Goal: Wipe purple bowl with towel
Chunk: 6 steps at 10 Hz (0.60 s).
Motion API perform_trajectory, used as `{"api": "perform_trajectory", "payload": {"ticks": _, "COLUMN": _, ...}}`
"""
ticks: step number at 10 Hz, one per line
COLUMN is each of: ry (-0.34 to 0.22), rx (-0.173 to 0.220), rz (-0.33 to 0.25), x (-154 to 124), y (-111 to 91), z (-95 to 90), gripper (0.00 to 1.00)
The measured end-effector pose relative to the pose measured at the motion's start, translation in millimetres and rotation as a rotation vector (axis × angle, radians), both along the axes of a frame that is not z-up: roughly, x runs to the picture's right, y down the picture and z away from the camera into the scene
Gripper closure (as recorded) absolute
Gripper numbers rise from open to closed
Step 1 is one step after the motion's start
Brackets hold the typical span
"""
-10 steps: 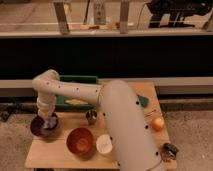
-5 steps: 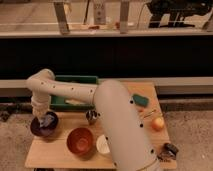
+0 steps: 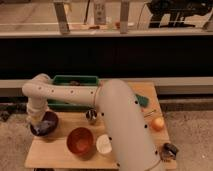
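Observation:
The purple bowl (image 3: 46, 129) sits at the left end of the wooden table (image 3: 60, 154). A crumpled grey towel (image 3: 44, 125) lies inside it. My white arm reaches across from the lower right and bends down at the far left. My gripper (image 3: 38, 120) points down into the bowl, on the towel. Its fingertips are hidden by the wrist and the towel.
A brown-orange bowl (image 3: 80, 140) and a white cup (image 3: 104, 144) stand at the table's front. A small metal cup (image 3: 91, 116) is mid-table. A green tray (image 3: 75, 82) lies at the back. An orange fruit (image 3: 158, 123), a green item (image 3: 144, 101) and a dark object (image 3: 169, 150) are at the right.
The arm's elbow has swung a little further left and the wrist has shifted slightly over the purple bowl. The bowl and the other objects stay put.

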State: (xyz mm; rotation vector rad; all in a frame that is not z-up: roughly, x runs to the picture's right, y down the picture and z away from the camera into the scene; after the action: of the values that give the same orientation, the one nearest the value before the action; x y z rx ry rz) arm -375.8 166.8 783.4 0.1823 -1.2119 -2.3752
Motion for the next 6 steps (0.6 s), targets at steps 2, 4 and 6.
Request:
{"api": "perform_trajectory", "payload": {"ticks": 2, "ry": 0.019, "rx": -0.018, "rz": -0.002, "x": 12, "y": 6, "z": 0.3, "gripper": 1.00}}
{"api": "perform_trajectory", "payload": {"ticks": 4, "ry": 0.046, "rx": -0.031, "rz": 0.010, "x": 27, "y": 9, "z": 1.2, "gripper": 1.00}}
{"api": "perform_trajectory", "payload": {"ticks": 6, "ry": 0.092, "rx": -0.050, "rz": 0.020, "x": 44, "y": 6, "z": 3.4, "gripper": 1.00}}
